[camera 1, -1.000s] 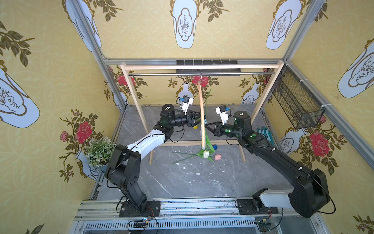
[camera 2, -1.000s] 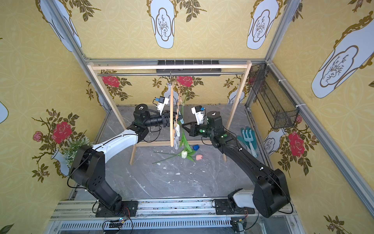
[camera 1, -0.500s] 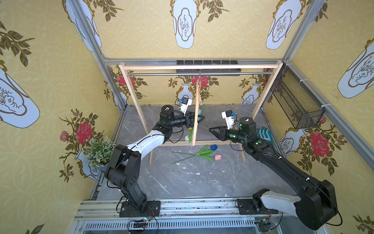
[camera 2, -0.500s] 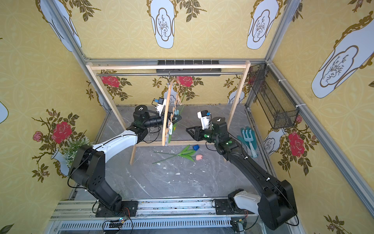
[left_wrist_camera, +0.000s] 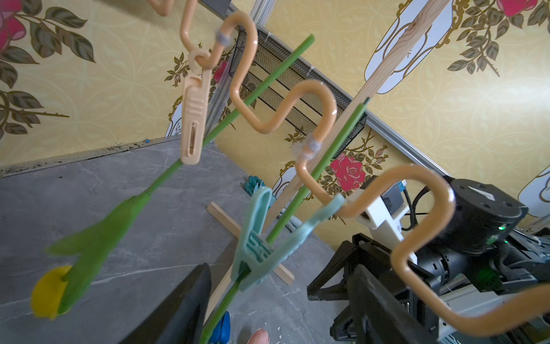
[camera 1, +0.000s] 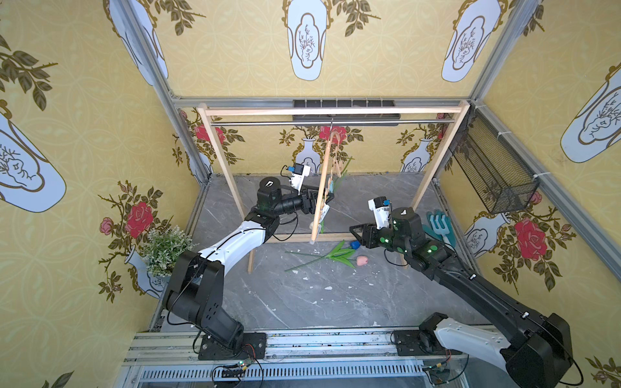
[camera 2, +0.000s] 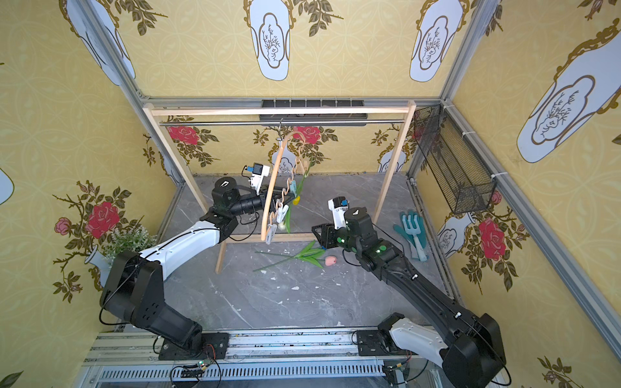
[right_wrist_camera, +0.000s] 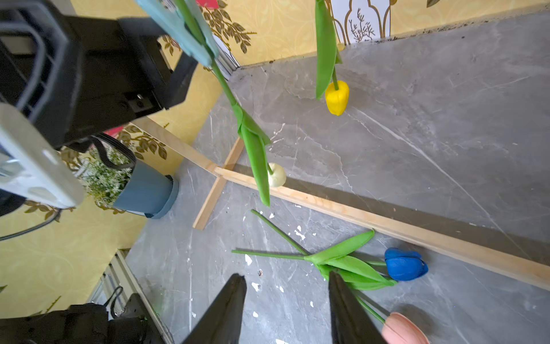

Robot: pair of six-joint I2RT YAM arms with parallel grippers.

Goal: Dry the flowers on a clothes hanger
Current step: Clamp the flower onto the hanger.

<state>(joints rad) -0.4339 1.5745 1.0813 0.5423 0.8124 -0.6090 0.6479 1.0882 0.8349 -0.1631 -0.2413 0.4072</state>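
The clothes hanger (camera 1: 321, 191) (camera 2: 270, 191) hangs tilted from the rack's metal rail. A beige pin (left_wrist_camera: 193, 119) holds the yellow tulip (right_wrist_camera: 337, 96) (left_wrist_camera: 47, 293) and a teal pin (left_wrist_camera: 259, 247) holds the white tulip (right_wrist_camera: 276, 175), both heads down. The blue tulip (right_wrist_camera: 404, 265) (camera 1: 355, 244) and pink tulip (right_wrist_camera: 401, 329) (camera 1: 362, 260) lie on the floor. My left gripper (left_wrist_camera: 276, 297) (camera 1: 314, 201) is open just below the teal pin, apart from it. Above the floor tulips' leaves, my right gripper (right_wrist_camera: 285, 297) (camera 1: 356, 231) is open and holds nothing.
The wooden rack (camera 1: 332, 111) spans the back, and its base bar (right_wrist_camera: 357, 214) runs along the grey floor. A potted plant (camera 1: 164, 248) stands at the left wall. Teal gloves and a garden fork (camera 1: 438, 223) lie at the right, under a wire basket (camera 1: 490, 178).
My right gripper, shut at the hanger before, has opened and drawn back and down toward the floor tulips. The left gripper opened wider. The hanger swung to the left.
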